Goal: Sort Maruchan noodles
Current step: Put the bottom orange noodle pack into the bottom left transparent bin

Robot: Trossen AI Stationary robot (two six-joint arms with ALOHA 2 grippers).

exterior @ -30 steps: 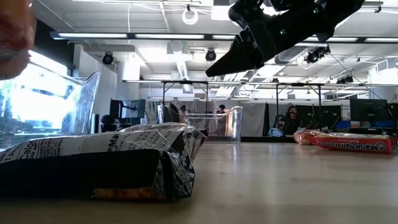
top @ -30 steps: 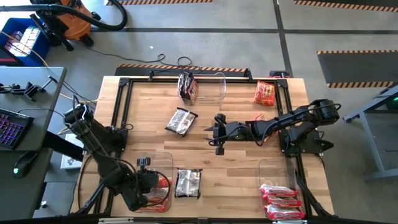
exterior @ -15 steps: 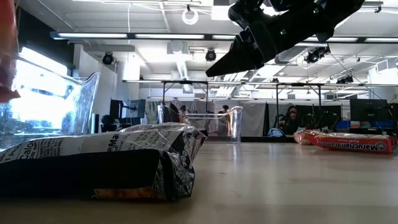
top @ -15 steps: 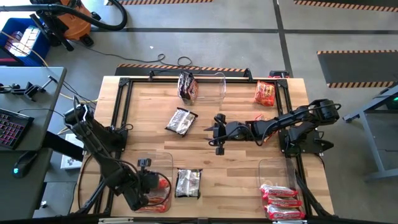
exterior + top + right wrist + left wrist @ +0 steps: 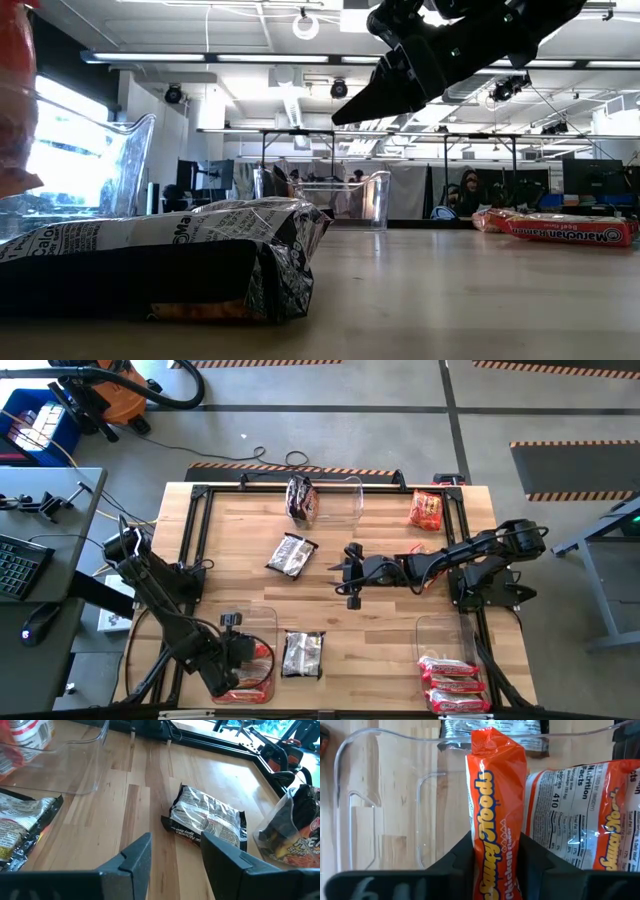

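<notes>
Left gripper [image 5: 495, 862] is pinching an orange crinkly plastic noodle packet [image 5: 496, 815] on edge over the clear plastic bin at the table's near-left corner [image 5: 262, 622], with a second orange packet [image 5: 585, 815] already lying in that bin just beside it. Judging by this, the step in hand is the drop-off of an orange packet into its bin; the fingers need only part so the packet falls beside its twin, then the arm must lift clear of the bin wall.

Largest of all is the light wooden slatted table [image 5: 380, 630] with its black frame. Three clear bins come next: the near-left one, a far one [image 5: 340, 495] with a dark black-and-red packet [image 5: 301, 498] at its mouth, and a near-right one [image 5: 445, 635] with a stack of pinkish red-and-white packets [image 5: 455, 682] inside it.

Right gripper [image 5: 172, 852] hovers over the middle of the table with its fingers spread and nothing between them, waiting.

Loose packets still on the wood: a black-and-silver packet [image 5: 292, 554] near the centre, just ahead of the right gripper, another black-and-silver packet [image 5: 302, 654] beside the near-left bin, and an orange-red packet [image 5: 425, 509] at the far-right corner. The centre one looks like the right arm's likeliest next pick.
</notes>
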